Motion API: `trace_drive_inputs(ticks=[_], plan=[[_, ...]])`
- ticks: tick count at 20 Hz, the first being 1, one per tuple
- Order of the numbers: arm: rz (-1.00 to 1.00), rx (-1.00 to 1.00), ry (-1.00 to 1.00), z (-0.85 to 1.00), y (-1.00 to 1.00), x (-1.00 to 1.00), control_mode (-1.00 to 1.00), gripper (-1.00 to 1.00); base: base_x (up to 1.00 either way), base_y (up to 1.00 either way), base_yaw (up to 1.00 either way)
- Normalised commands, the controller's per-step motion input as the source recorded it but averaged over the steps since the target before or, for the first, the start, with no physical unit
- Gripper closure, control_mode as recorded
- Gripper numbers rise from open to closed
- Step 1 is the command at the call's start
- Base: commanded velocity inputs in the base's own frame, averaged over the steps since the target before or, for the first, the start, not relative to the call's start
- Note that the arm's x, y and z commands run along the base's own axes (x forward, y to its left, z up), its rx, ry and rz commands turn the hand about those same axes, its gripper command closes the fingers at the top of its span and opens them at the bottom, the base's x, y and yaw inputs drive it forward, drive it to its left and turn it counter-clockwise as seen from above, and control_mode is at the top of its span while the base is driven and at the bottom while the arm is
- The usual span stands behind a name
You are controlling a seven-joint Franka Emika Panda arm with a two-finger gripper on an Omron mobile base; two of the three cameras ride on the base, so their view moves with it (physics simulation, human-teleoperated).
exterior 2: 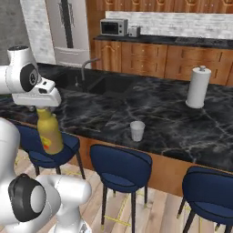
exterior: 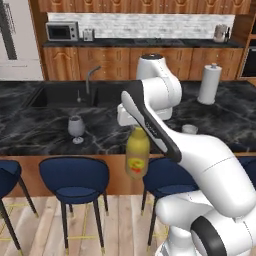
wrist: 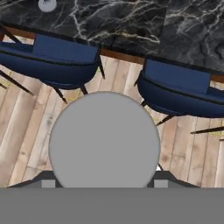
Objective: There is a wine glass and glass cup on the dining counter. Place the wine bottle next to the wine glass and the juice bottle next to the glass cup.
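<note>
Left base view: gripper (exterior: 134,126) pinching juice bottle (exterior: 137,156) by its cap, bottle hanging below it over stools, off dining counter (exterior: 45,127); wine glass (exterior: 76,128) to gripper's left, glass cup (exterior 2: 137,130) beyond on counter.

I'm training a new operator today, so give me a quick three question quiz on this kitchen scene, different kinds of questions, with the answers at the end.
1. True or false: the juice bottle already stands on the dining counter.
2. Multiple choice: what stands at the far right of the counter? A) a kettle B) a paper towel roll C) a plate
3. Fill in: the wine glass stands on the counter in front of the ____.

Key:
1. False. The gripper holds it by the top, hanging in the air over the blue stools.
2. B, the paper towel roll.
3. Sink.
</note>
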Motion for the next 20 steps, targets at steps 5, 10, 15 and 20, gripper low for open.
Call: trace_drive_inputs(ticks=[5,10,15,20], plan=[[0.0,0.0,0.0,0.0,0.0,0.0,1.0,1.0,0.46,0.44,-0.31],[0.0,0.0,0.0,0.0,0.0,0.0,1.0,1.0,0.28,0.48,-0.02],[0.0,0.0,0.0,0.0,0.0,0.0,1.0,1.0,0.48,0.38,-0.02],[0.0,0.0,0.0,0.0,0.0,0.0,1.0,1.0,0.66,0.23,-0.04]])
